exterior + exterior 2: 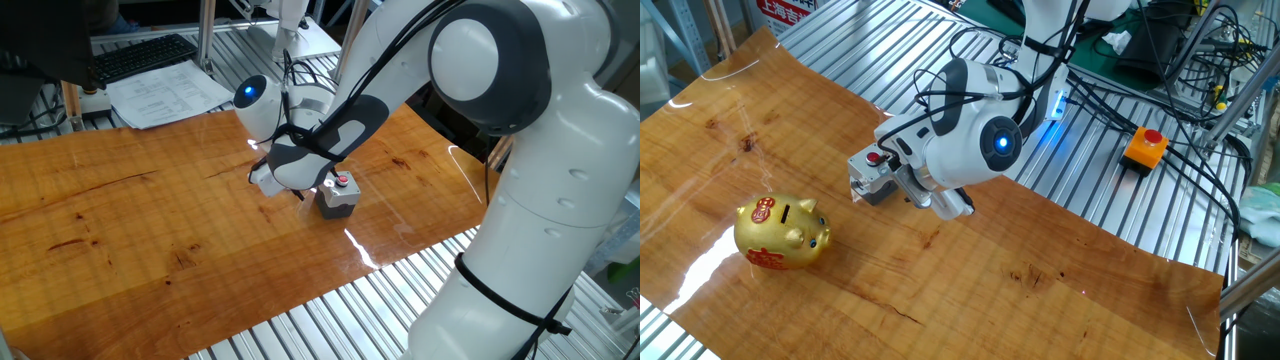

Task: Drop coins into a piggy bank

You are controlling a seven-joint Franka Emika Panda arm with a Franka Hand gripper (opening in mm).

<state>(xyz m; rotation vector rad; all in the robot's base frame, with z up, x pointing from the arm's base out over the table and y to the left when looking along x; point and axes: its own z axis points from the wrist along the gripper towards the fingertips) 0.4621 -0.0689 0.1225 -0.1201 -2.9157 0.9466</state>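
Observation:
The golden piggy bank [782, 233] with red markings and a slot on top stands on the wooden table near its front left edge; it does not show in the one fixed view. My gripper [940, 205] points down at the table to the right of the pig, right beside a grey box with a red button [870, 177]. In the one fixed view the gripper [283, 190] sits low against the same box [338, 196]. The wrist hides the fingertips, so I cannot tell whether they are open or shut. No coin shows in either view.
The wooden table top [130, 230] lies on a metal slatted bench. A keyboard [140, 57] and papers [170, 92] lie beyond its far edge. An orange box with a red button [1145, 146] and cables lie on the slats to the right.

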